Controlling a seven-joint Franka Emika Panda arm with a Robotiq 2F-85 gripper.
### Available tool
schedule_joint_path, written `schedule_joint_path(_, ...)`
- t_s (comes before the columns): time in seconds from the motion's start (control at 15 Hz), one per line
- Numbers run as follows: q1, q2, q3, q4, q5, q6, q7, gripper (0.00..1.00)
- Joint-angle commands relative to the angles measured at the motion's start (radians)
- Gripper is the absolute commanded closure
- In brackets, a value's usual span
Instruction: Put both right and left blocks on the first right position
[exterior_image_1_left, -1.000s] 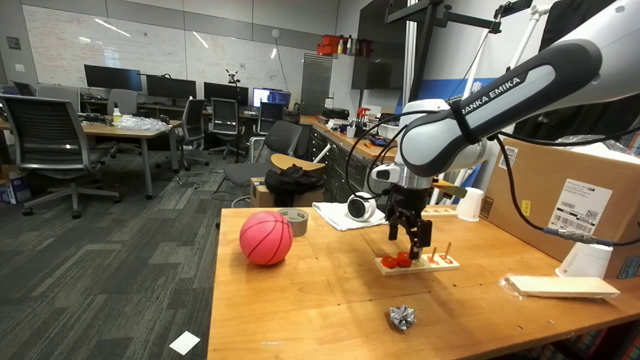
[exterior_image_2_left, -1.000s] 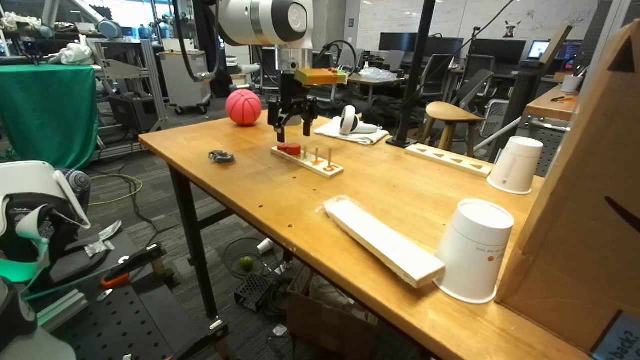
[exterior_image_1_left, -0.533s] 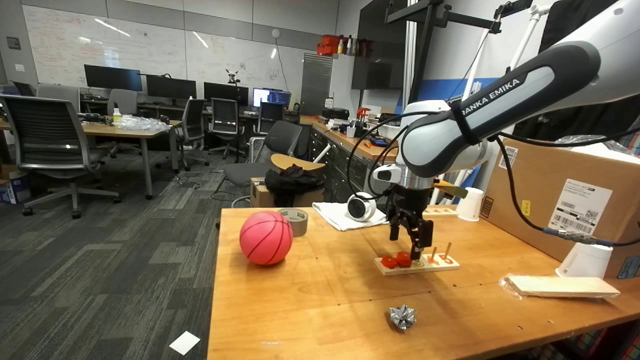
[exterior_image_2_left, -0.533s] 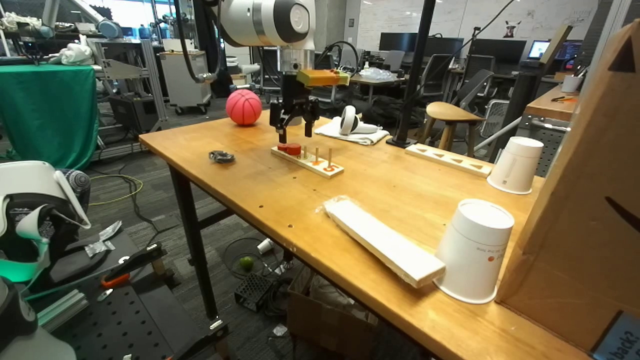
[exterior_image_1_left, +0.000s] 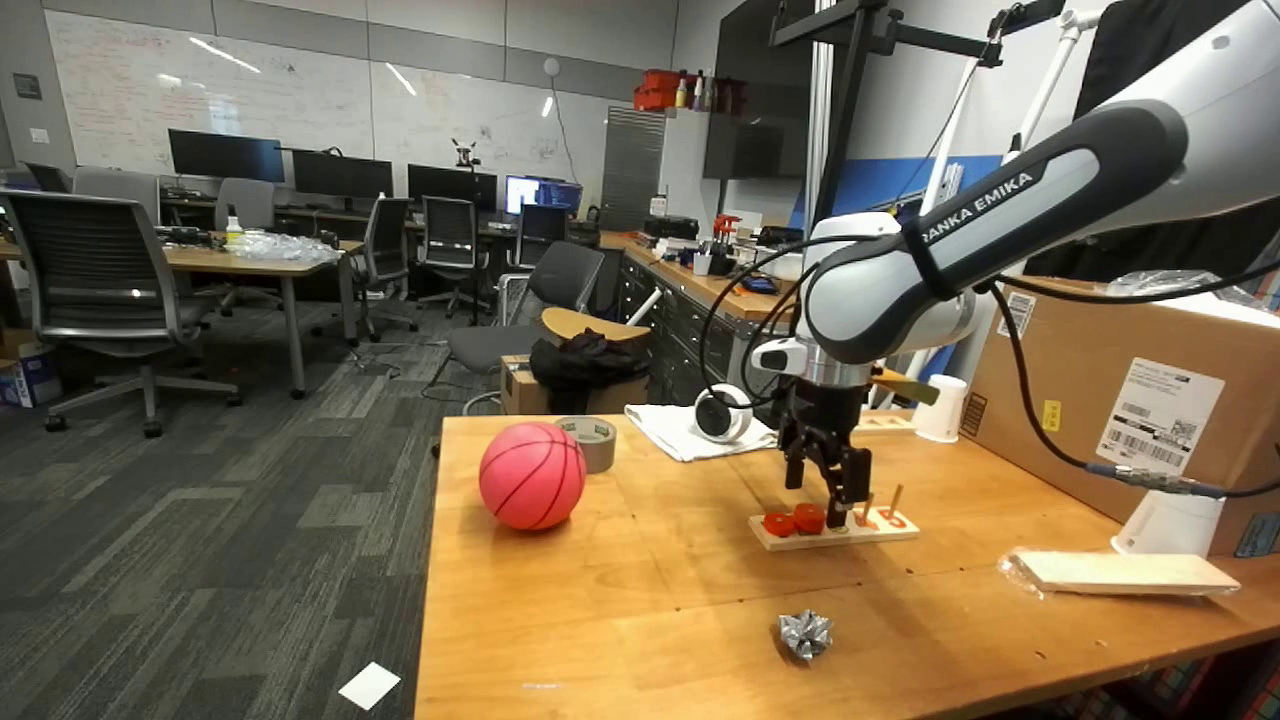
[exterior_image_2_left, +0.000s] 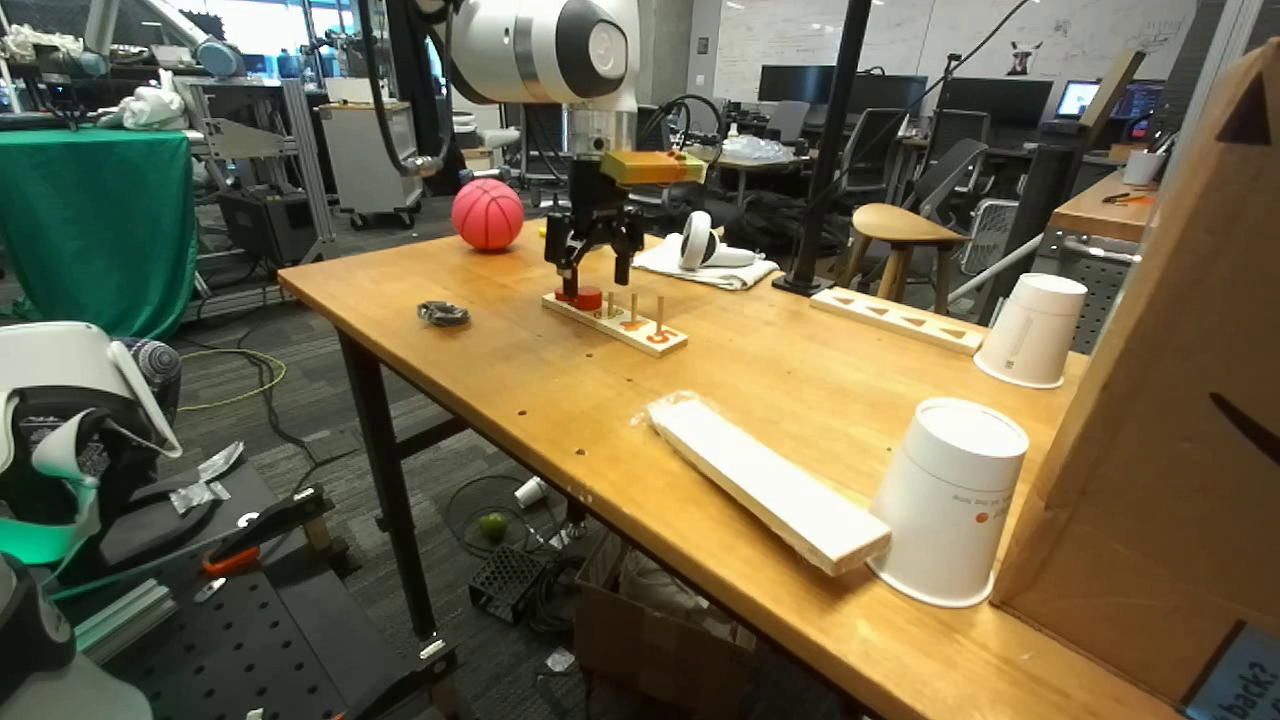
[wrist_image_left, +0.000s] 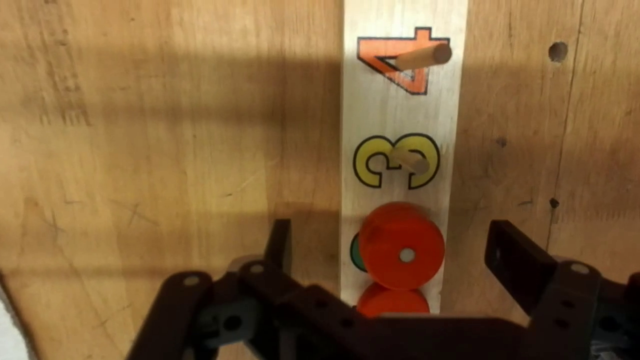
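**Gripper (exterior_image_2_left: 596, 283) astride the peg board (wrist_image_left: 395, 112), jaws spread, two red blocks (wrist_image_left: 401, 245) at one end**

The blocks sit next to each other at one end of the peg board, lined up along its long axis. Both lie flat, the visible faces turned up. The face of the inner block, the one nearer the board's middle, is round, as long as it is wide, and a peg tip (wrist_image_left: 407, 255) shows in it, pointing up. The board's long axis runs top to bottom in the wrist view.

The jaws stand about as wide as they go, with a finger (wrist_image_left: 281, 245) off each long side of the board, level with the inner block and apart from it. They hold nothing; how high the tips are above the table I cannot tell.

The wrist view alone shows a green sliver of numeral (wrist_image_left: 355, 252) beside the inner block, but there the gripper cuts off part of the outer block (exterior_image_1_left: 779, 524), which an exterior view shows beside the lower-hanging fingertip. Both exterior views take in the board's orange 5 (exterior_image_2_left: 661, 337) at its opposite end, the red ball (exterior_image_2_left: 488, 215) well beyond its block end, and the foil lump (exterior_image_1_left: 805, 635) well off one long side.
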Motion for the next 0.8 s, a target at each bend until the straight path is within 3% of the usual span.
schedule_joint_path(0.0, -0.017, 0.017, 0.02, 0.033, 0.003, -0.005, -0.018, 0.01)
schedule_joint_path(0.47, -0.013, 0.021, 0.026, 0.043, -0.001, -0.01, -0.016, 0.01)
schedule_joint_path(0.6, -0.013, 0.022, 0.027, 0.044, 0.0, -0.012, -0.014, 0.26)
schedule_joint_path(0.73, -0.013, 0.024, 0.027, 0.045, 0.001, -0.014, -0.012, 0.4)
